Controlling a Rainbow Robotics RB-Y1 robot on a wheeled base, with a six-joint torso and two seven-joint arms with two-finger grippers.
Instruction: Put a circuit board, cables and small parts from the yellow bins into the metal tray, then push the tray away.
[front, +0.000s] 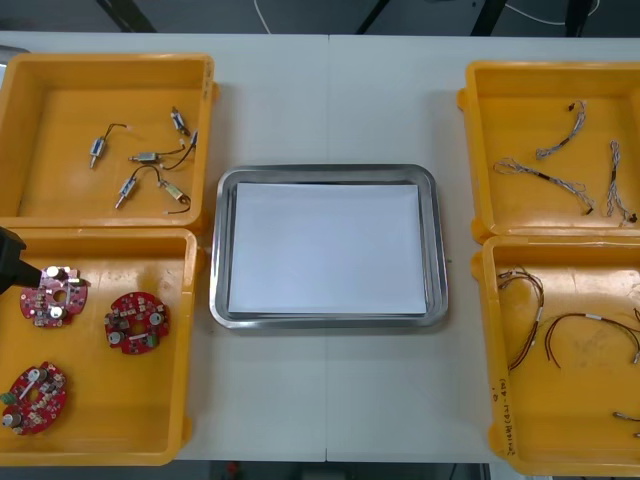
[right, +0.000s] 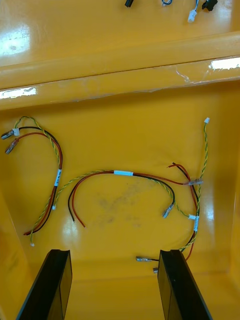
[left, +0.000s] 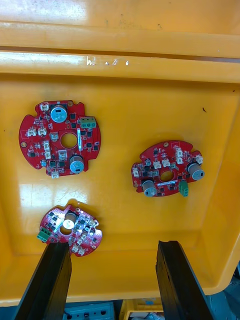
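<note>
Three round red circuit boards (front: 137, 322) lie flat in the lower-left yellow plastic bin (front: 120, 425), white-lined metal tray (front: 330, 173) bare at centre; the left pincer (left: 112, 247), spread apart above them, might skid one aside, the right pincer (right: 115, 254), apart too, probably idle over red and yellow cables (right: 122, 173).

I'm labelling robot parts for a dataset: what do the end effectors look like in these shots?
The left end effector and right end effector look alike: two black fingers each, flat slab-shaped bars with squared tips, no visible markings or cables.
</note>
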